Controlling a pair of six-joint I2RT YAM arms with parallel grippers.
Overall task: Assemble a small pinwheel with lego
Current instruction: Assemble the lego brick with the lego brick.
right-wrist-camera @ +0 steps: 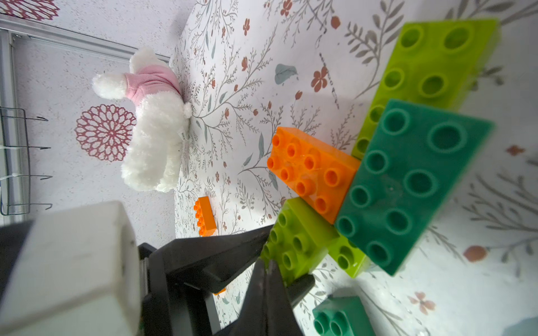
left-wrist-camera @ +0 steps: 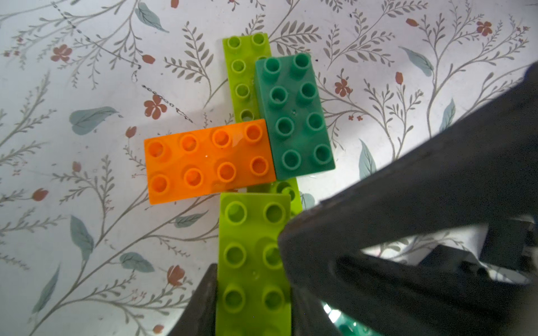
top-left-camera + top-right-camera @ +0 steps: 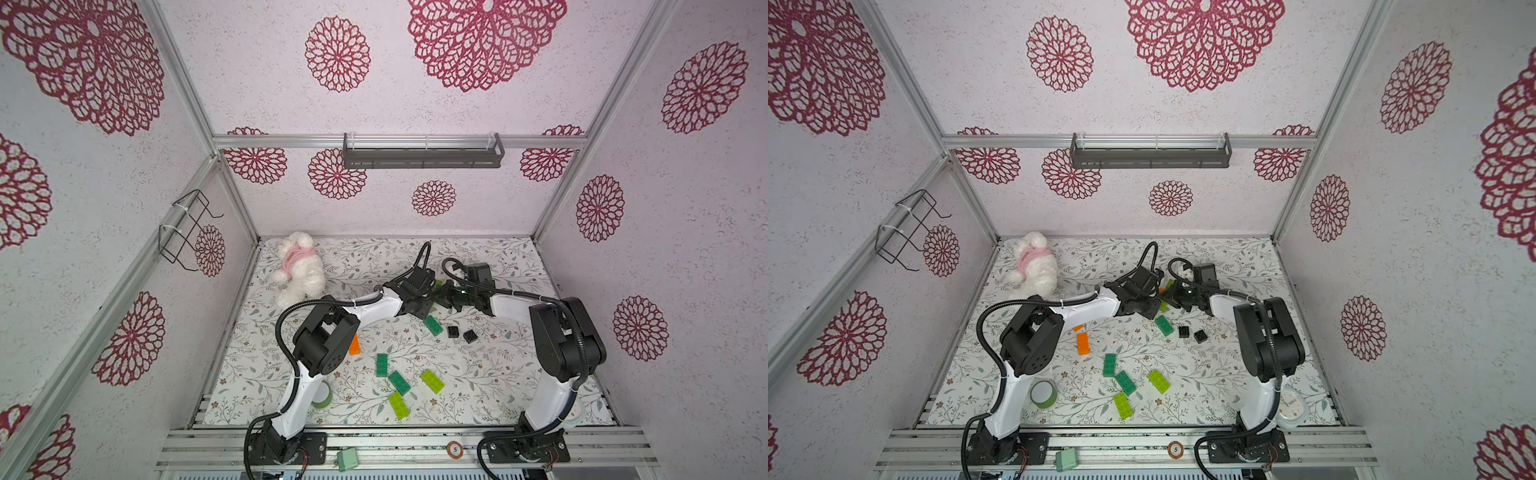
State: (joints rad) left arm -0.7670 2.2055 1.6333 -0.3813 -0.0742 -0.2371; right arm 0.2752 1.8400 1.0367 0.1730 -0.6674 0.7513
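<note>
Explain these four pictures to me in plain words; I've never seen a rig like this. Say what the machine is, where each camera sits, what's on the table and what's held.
These are two robot arms mounted at the near edge of a flowered table. Each ends in a two-fingered gripper. Two pictures look down on the whole scene from above. The other two come from cameras on the arms' wrists, looking along the fingers.

The left gripper clamps a lime brick. That brick sits against an orange brick and a dark green brick in a half-built pinwheel. The right gripper is shut and empty, its tip close beside the lime brick.

Loose bricks, a plush toy and a tape roll lie around on the table.
</note>
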